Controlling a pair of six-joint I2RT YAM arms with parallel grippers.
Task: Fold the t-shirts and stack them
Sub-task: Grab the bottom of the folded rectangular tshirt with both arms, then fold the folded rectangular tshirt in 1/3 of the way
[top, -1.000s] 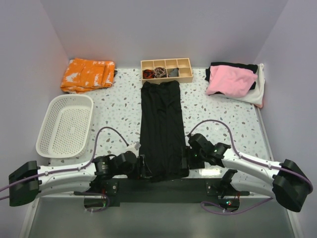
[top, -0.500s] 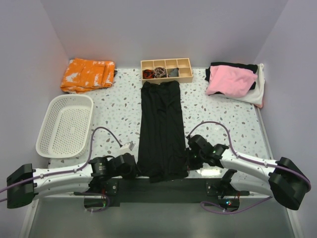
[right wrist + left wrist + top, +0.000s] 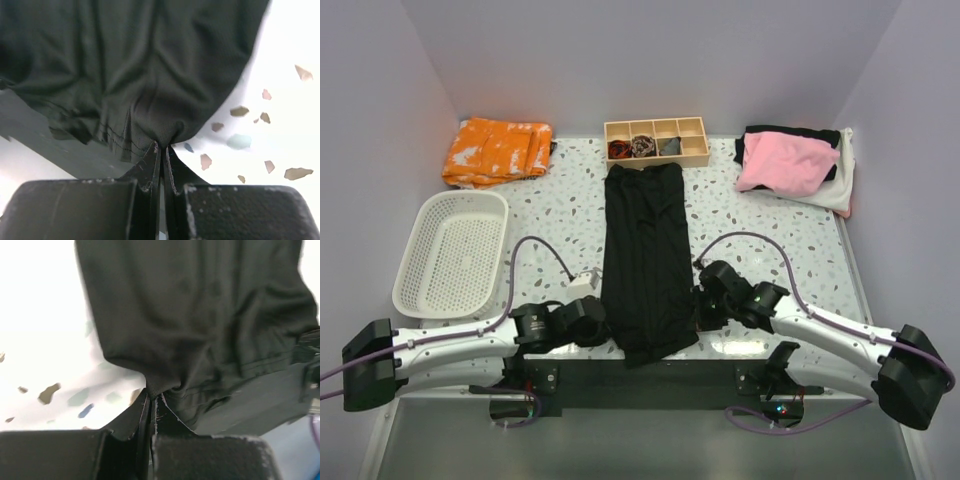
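At near hem: L gripper (image 3: 152,399) & R gripper (image 3: 161,146) each pinching black t-shirt (image 3: 642,250), apparently folded lengthwise; cross-fold, stacking, pink t-shirt (image 3: 785,163) pile not yet done.

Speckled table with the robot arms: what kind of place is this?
Probably a robot test booth for practising laundry folding: plain lilac walls box in the speckled white table, and a long black cloth t-shirt lies between two white robot arms.
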